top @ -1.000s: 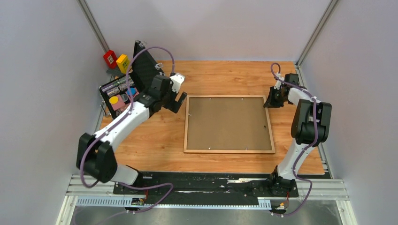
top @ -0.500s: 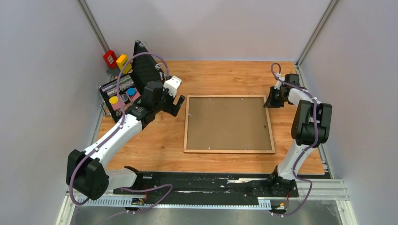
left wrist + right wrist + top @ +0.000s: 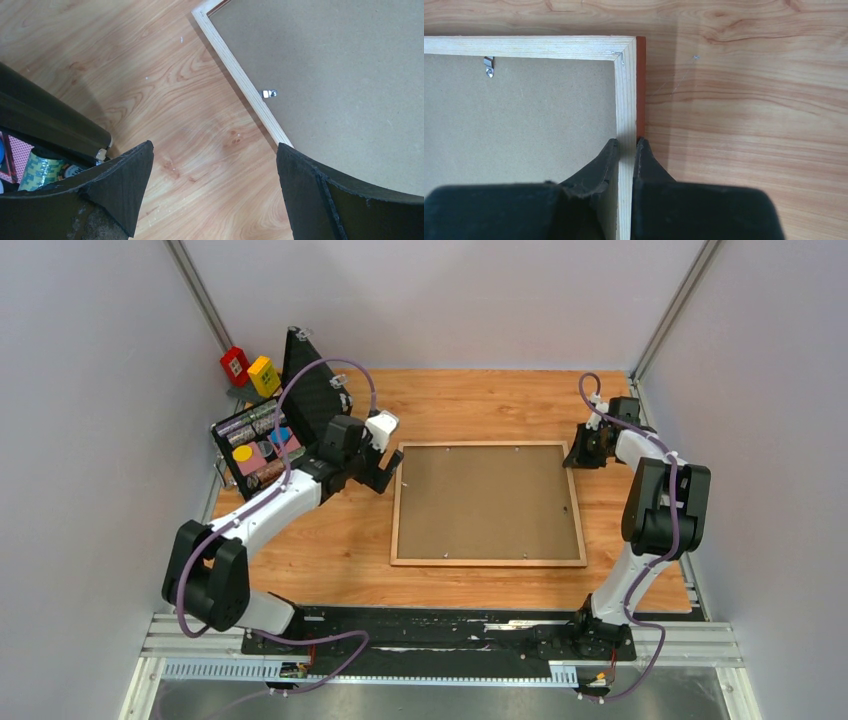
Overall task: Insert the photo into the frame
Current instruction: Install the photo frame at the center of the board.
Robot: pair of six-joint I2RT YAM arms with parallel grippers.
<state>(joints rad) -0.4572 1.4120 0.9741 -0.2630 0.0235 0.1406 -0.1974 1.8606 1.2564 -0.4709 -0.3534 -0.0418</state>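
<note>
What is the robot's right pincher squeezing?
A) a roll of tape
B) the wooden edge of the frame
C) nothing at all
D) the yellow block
B: in the right wrist view, the right gripper has its two fingers shut on the pale wooden rail of the frame, close to the frame's corner.

left pincer [image 3: 386,474] edged right, closer to the frame's [image 3: 397,525] left rail, left arm [image 3: 270,510] elbow dipped then returned
</note>
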